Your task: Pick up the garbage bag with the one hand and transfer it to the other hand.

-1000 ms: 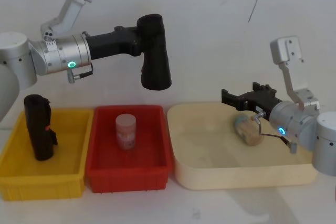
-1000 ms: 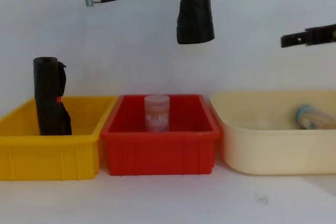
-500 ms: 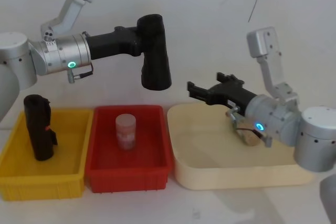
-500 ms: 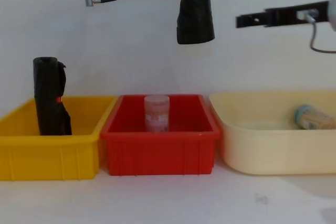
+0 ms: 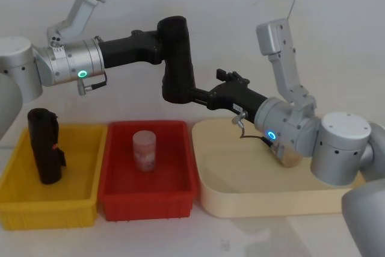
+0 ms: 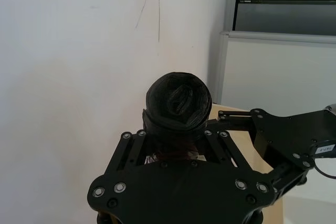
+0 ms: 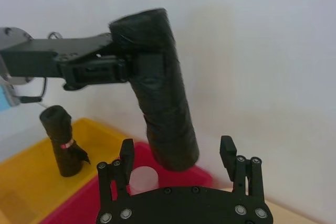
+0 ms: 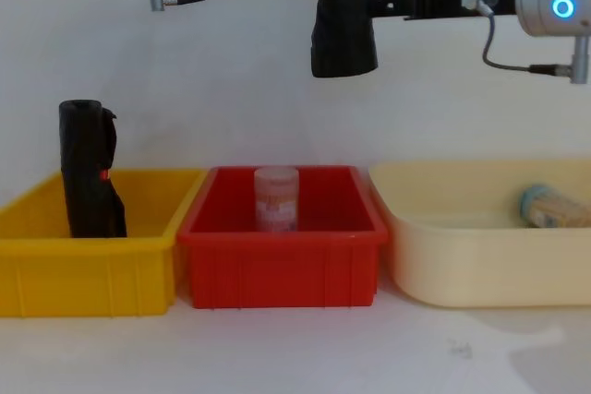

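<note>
**A:** ok so how many things are we actually looking at here?

**B:** counting it up: one garbage bag (image 5: pixel 178 67), two claws, and three containers sitting in a row on the worktop (image 5: pixel 240 239). That's one yellow bin (image 5: pixel 84 200), one red bin (image 5: pixel 144 204) and one cream tray (image 5: pixel 271 204). Each one is holding a single item. A tall black thing (image 5: pixel 45 145) with a red mark is standing in the yellow bin, a pinkish jar (image 5: pixel 144 150) is standing in the red bin, and a tan cylinder (image 8: pixel 552 207) is lying in the cream tray, partly behind the right arm (image 5: pixel 337 148) in the head view

**A:** and where's the bag hanging out?

**B:** up in the air, high above the red bin. The left claw (image 5: pixel 157 46), the one on the arm with the green ring (image 5: pixel 82 74), is reaching in from the left and clamping tight on the bag's upper end. So the bag is hanging upright with the fatter end pointing down

**A:** what's the right claw doing?

**B:** the right claw (image 5: pixel 195 94), on the arm with the blue ring (image 5: pixel 271 136), is reaching across from the right. Its two fingers (image 7: pixel 126 153) are standing apart, one on each side of the bag's lower part. In the right wrist view a gap is showing on both sides, so it isn't gripping anything
</note>
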Action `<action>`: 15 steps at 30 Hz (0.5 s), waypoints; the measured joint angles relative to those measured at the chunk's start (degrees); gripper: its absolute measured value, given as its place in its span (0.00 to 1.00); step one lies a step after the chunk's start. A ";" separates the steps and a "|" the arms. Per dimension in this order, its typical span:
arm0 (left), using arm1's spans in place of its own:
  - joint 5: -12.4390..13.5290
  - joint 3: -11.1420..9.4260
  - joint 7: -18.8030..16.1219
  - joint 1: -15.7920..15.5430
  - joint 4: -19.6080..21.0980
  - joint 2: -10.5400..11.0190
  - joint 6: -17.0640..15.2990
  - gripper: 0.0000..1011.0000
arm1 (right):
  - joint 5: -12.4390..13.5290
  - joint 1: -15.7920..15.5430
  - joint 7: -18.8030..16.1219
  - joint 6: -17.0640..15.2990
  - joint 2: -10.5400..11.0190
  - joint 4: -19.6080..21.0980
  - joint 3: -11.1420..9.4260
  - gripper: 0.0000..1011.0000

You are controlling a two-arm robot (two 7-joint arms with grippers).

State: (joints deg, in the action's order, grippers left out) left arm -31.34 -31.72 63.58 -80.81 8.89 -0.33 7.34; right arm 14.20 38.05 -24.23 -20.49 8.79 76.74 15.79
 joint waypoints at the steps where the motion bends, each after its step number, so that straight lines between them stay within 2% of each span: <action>1: 0.00 0.00 0.00 0.00 0.00 0.00 0.00 0.39 | 0.09 0.14 -0.18 0.13 -0.05 -0.14 0.08 0.99; 15: 0.00 0.00 0.00 -0.01 -0.03 0.00 -0.01 0.39 | 0.91 2.63 -2.51 2.00 -0.20 -2.37 1.86 0.99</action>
State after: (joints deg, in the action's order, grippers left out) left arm -31.34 -31.72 63.57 -80.82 8.86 -0.34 7.33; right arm 15.11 40.67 -26.74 -18.48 8.59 74.36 17.66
